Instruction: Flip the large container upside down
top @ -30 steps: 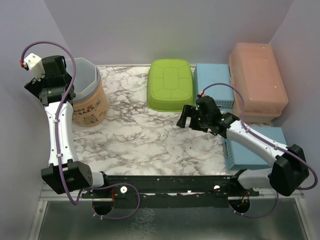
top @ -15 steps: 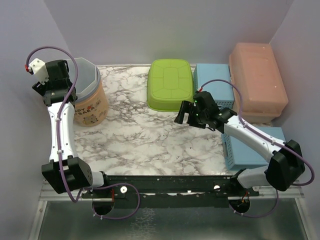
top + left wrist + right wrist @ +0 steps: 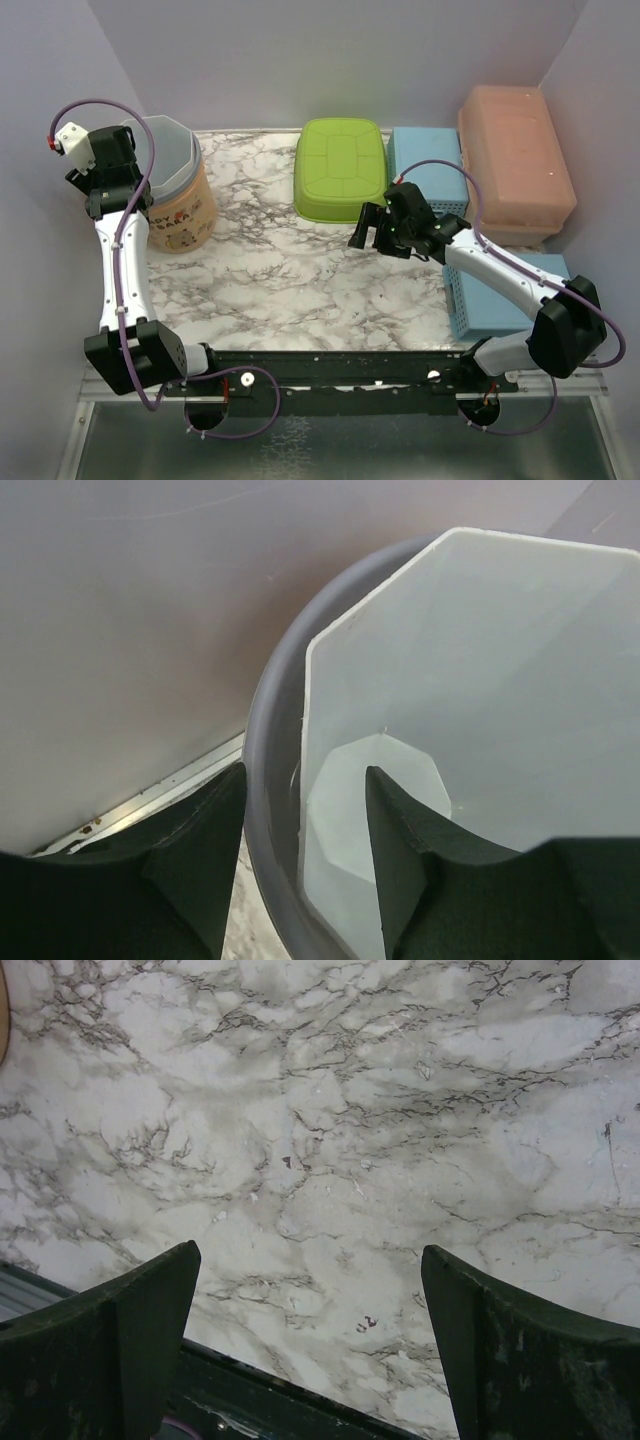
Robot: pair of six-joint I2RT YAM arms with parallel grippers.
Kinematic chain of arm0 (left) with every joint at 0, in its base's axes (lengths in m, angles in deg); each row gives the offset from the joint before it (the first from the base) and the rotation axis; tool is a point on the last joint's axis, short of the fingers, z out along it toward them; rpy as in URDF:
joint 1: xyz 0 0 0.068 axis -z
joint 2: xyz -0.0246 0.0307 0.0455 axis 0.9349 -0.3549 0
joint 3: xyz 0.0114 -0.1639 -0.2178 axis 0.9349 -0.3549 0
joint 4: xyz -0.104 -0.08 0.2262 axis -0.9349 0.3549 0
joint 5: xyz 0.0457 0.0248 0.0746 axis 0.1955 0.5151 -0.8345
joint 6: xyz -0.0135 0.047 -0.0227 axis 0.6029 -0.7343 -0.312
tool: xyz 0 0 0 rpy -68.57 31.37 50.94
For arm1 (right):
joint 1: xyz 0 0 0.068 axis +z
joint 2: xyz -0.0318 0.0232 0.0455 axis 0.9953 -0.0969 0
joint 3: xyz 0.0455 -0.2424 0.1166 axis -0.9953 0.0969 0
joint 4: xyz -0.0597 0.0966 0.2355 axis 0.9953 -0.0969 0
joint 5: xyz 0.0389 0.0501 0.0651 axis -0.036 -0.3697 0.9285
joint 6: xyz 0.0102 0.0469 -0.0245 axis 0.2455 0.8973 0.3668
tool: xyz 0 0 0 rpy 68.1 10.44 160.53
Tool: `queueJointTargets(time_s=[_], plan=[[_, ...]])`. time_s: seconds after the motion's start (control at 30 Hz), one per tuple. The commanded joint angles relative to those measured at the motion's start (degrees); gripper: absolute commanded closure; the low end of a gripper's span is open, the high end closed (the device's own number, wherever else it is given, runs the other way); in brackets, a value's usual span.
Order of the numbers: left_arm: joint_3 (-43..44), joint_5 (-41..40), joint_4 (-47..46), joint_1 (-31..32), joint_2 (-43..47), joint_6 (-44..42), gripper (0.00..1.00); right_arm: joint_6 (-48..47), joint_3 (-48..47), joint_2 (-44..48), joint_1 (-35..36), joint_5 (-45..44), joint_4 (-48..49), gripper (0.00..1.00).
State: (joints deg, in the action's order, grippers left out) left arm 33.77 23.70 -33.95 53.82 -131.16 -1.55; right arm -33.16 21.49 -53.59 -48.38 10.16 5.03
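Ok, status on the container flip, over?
Left gripper astride rim of large container, grip unconfirmed. Right gripper open over marble table. Container upright, not yet flipped. Side wall close beside it.

A green tub (image 3: 341, 170) sits bottom-up on the marble table (image 3: 280, 270), just past the right gripper (image 3: 362, 232) toward the back wall; a blue basket (image 3: 425, 155) sits beside the tub, back and to the right of that gripper. A big pink box (image 3: 515, 160) lies farther right; another blue basket (image 3: 490, 315) sits right of the gripper, nearer the front; pale purple walls (image 3: 330, 60) stand around.
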Motion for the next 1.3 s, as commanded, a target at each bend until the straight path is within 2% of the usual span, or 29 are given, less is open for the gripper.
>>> queueJointTargets(time_s=[0.0, 0.23, 0.5, 1.03, 1.27], plan=[[-3.09, 4.69, -1.32, 0.15, 1.91, 1.18, 0.5, 0.14, -0.92, -0.92, 0.18, 2.02, -1.64, 0.04], [-1.16, 5.03, -1.74, 0.18, 2.62, -0.71, 0.51, 0.15, -1.46, -2.08, 0.16, 2.18, -2.68, 0.04], [0.85, 5.53, -1.74, 0.18, 3.06, -1.89, 0.48, 0.79, -1.26, -2.65, 0.16, 3.66, -1.66, 0.04], [-4.03, 2.09, -1.82, 0.13, 2.09, -2.83, 0.47, -0.42, -2.34, -1.61, 0.16, 3.91, -1.95, 0.04], [-5.65, 3.47, -2.83, 0.15, 2.29, -2.8, 0.5, -0.98, -2.08, -1.73, 0.16, 5.02, -1.33, 0.04]])
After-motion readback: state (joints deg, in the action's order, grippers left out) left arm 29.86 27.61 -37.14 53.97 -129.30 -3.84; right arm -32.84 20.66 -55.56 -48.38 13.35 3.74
